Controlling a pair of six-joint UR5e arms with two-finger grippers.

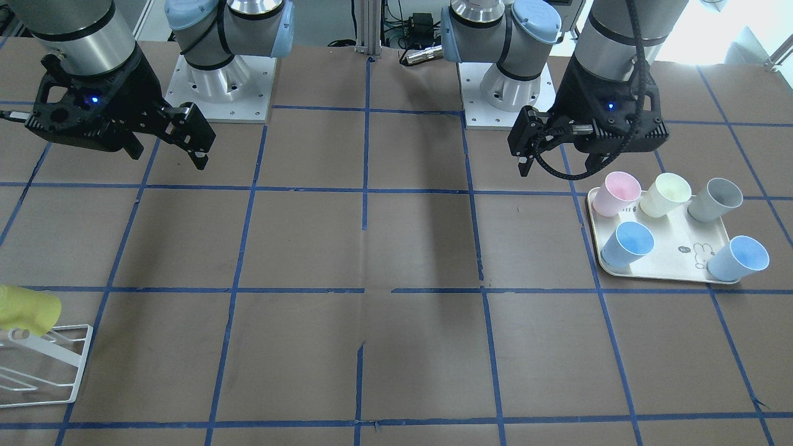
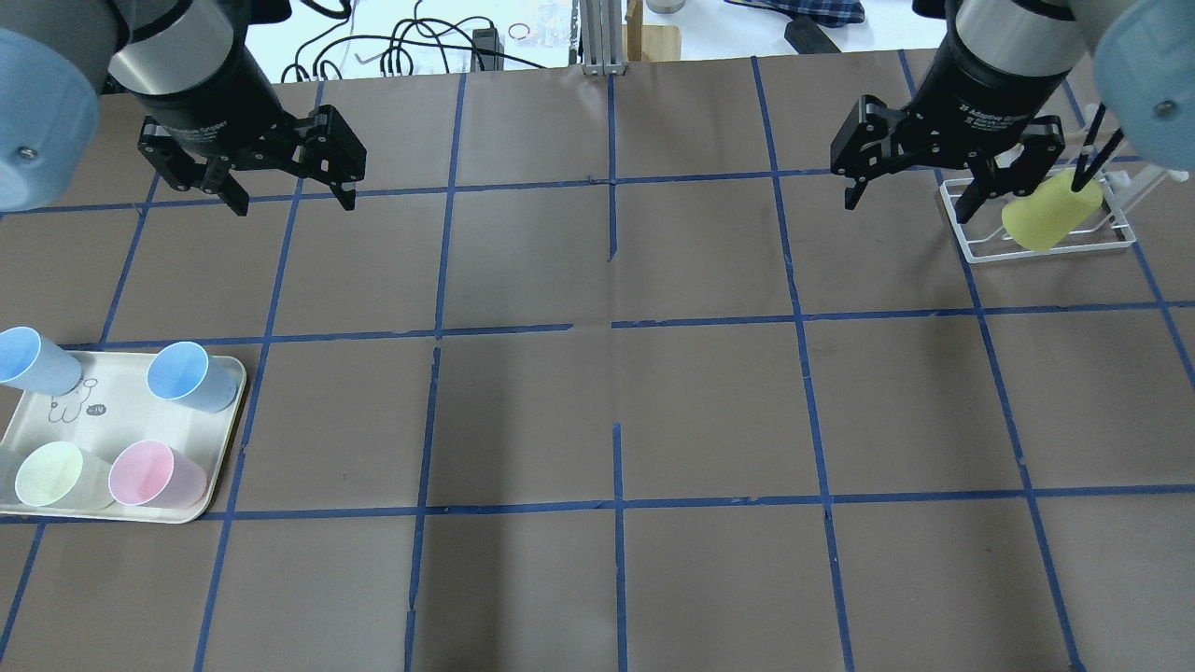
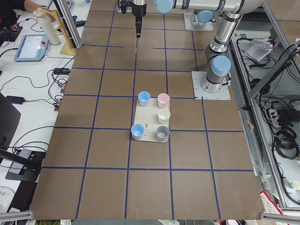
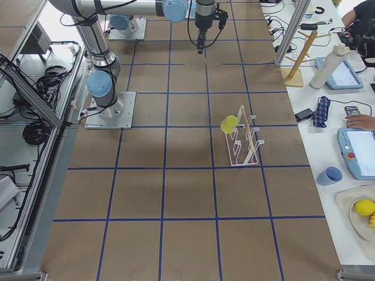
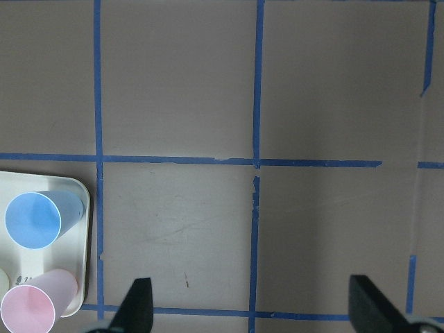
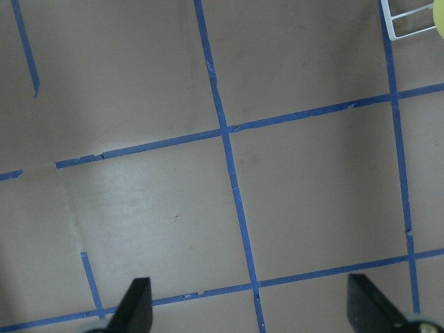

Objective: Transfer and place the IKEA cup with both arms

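The lemon-yellow IKEA cup point(image 2: 1050, 222) hangs tilted on a white wire rack point(image 2: 980, 252) at the far right of the table. It also shows at the left edge of the front view point(image 1: 28, 310) and in the right side view point(image 4: 228, 123). My right gripper point(image 2: 910, 203) is open and empty, raised above the table just left of the rack. Its wrist view shows bare table and a rack corner point(image 6: 409, 28). My left gripper point(image 2: 294, 201) is open and empty, raised over the far left, beyond the tray. Its fingertips point(image 5: 139, 305) frame bare table.
A cream tray point(image 2: 224, 439) at the near left holds a pink cup point(image 2: 149, 474), a pale cream-yellow cup point(image 2: 51, 474), a grey cup point(image 1: 715, 199) and two light blue cups point(image 2: 182, 373). The arm bases point(image 1: 220, 80) stand at the robot's table edge. Blue tape lines grid the brown surface.
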